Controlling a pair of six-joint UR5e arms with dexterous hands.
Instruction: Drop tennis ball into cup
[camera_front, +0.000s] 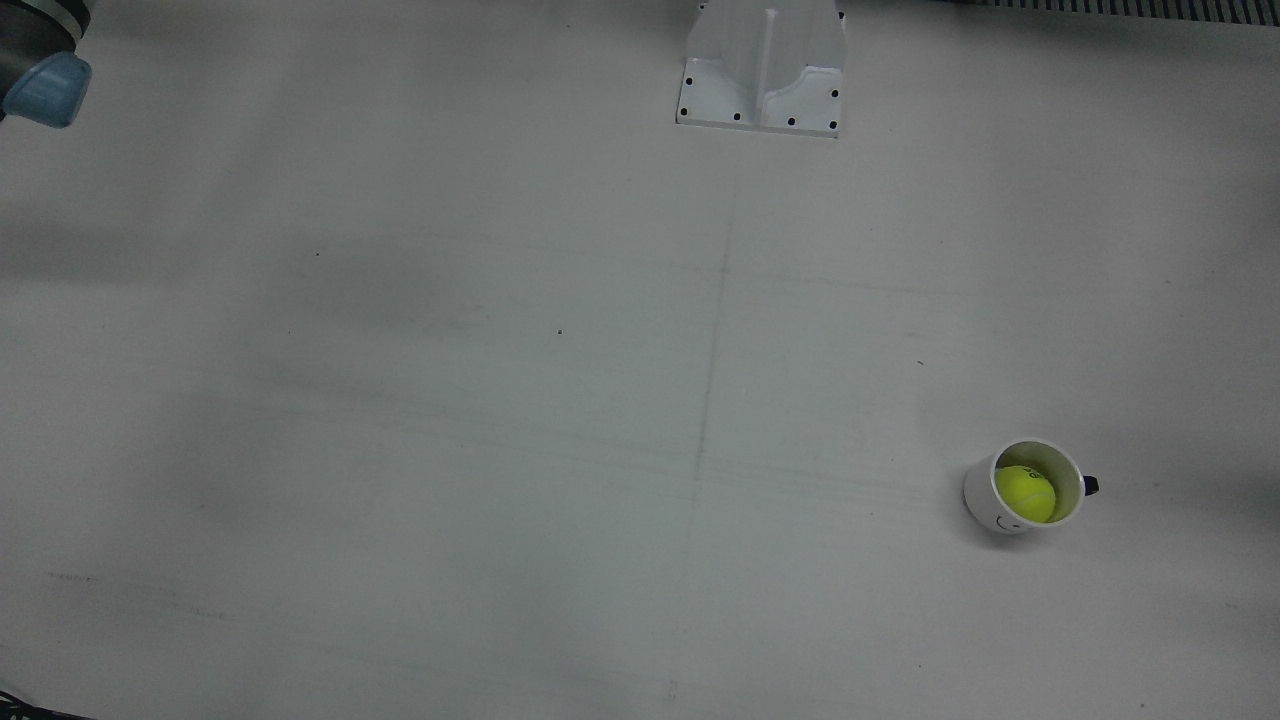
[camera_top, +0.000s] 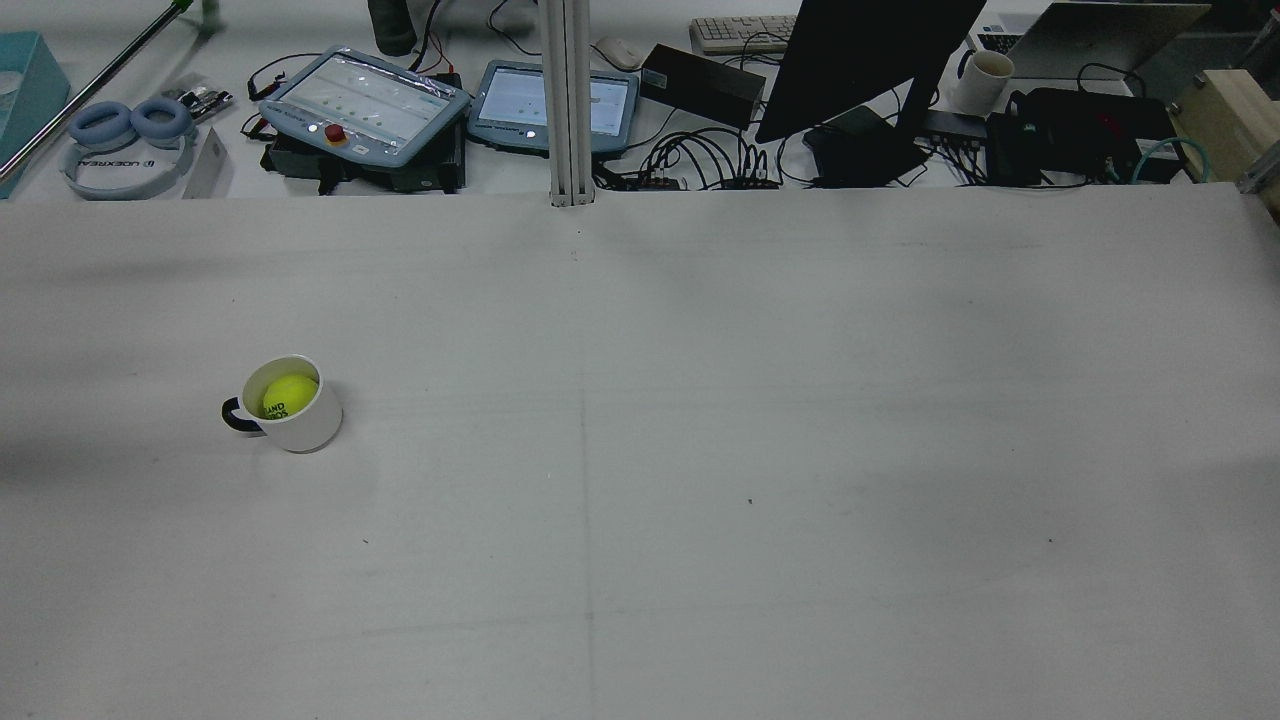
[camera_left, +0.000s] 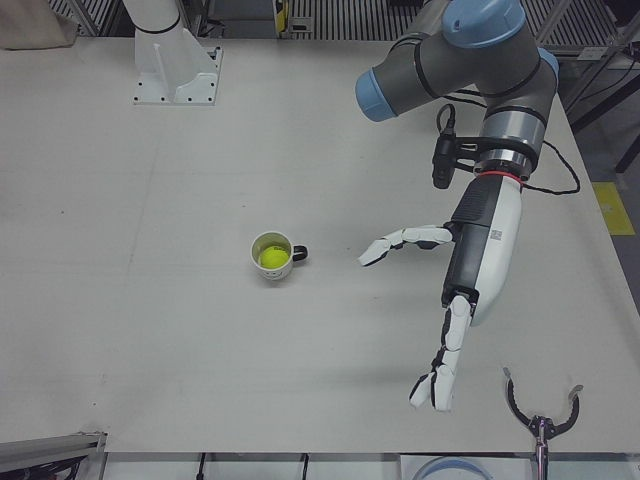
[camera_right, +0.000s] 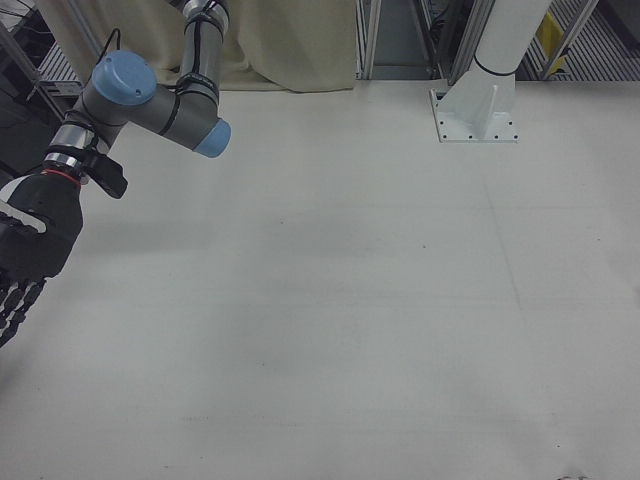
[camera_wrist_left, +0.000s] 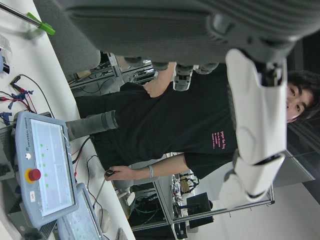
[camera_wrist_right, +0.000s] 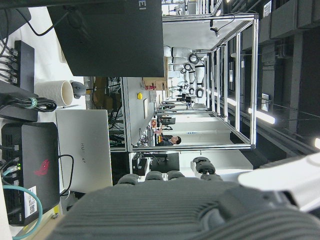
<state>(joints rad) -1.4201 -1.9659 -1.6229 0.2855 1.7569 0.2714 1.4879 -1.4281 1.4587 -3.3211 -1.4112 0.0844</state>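
Matte table (camera_front: 500, 400), fuzzy ball (camera_front: 1024, 492) in round cup (camera_front: 981, 498)

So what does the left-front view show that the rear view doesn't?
Only the left-front view shows the left hand, open, fingers spread, off to the side of the cup and not touching it. Only the rear view shows the operators' desk with its pendants and monitor. Both show the ball sitting inside the upright cup on the table.

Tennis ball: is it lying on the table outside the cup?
No, the tennis ball sits inside the white cup.
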